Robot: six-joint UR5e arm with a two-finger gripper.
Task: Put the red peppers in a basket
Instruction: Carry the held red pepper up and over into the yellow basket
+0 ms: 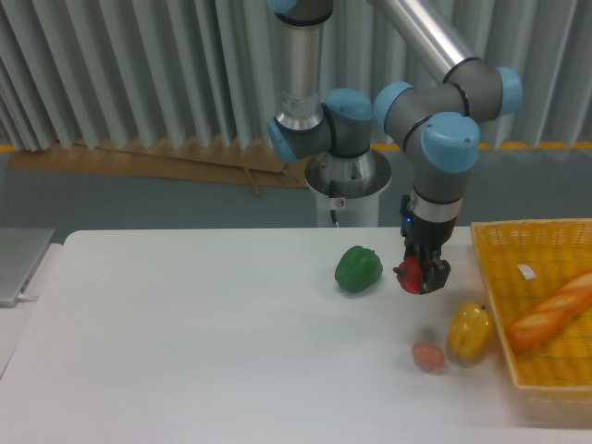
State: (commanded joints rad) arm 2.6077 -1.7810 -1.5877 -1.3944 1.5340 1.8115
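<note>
Nearest the camera, a small pinkish egg (427, 355) is lying on the white worktop (185, 351), and a yellow pepper (470, 332) is standing just beside it on the right, the two close to touching. At the right edge, the basket (546, 384) is sitting on the worktop with its near rim running out of view; a bread loaf (549, 311) is lying slantwise inside it and a small white tag (526, 271) is resting on the weave farther back. The yellow pepper is standing just outside the basket's left wall. Farther in, the hand (424, 277) is hanging above the worktop, pointing down, with its fingers closed around the red pepper (410, 275); the pepper is showing mostly on the left side of the fingers and is being held clear of the surface, above and a little left of the egg, short of the basket's left rim. To the left of the hand, a green pepper (358, 268) is sitting on the worktop by itself, near the red pepper but apart from it. At the far left, the corner of a grey flat object (18, 264) is lying against the worktop's edge. Behind the worktop, the arm (435, 139) is bending over from its grey and blue joints, with its base (350, 176) standing beyond the far edge. Farther back, brown cardboard (166, 162) is lying along the floor below a wall of grey pleated curtain (120, 65).
</note>
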